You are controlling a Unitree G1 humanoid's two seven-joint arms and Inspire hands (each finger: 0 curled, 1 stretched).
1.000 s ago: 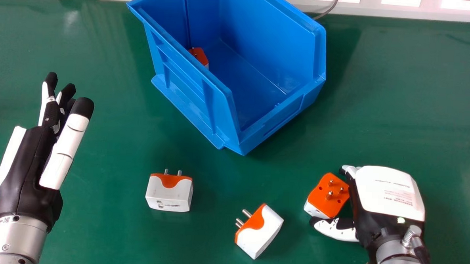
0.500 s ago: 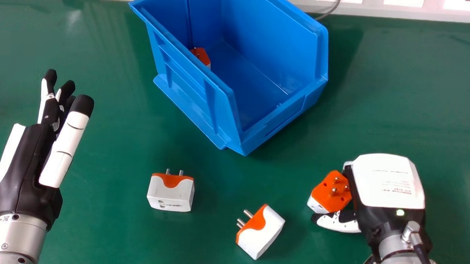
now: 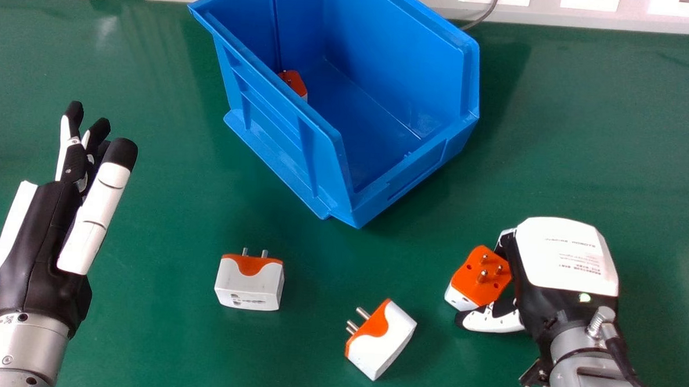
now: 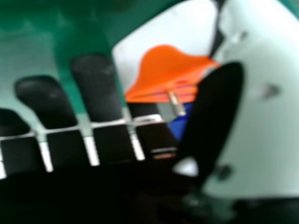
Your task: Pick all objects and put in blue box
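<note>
Right hand (image 3: 565, 258): fingers pinching 1 adapter (image 3: 473, 280), front-right of blue box (image 3: 272, 126).
Adapter: likely mid pick-up.
Box rim: next, you lift it over.
Left hand (image 3: 37, 244): fingers open.

Clear counter (image 3: 561, 150) noted between my right robot hand (image 3: 568, 255) and the blue box (image 3: 403, 176); top open, walls bar low entry. Leftward, nearer plug (image 3: 381, 341), then farther plug (image 3: 249, 285), block a low sweep.
</note>
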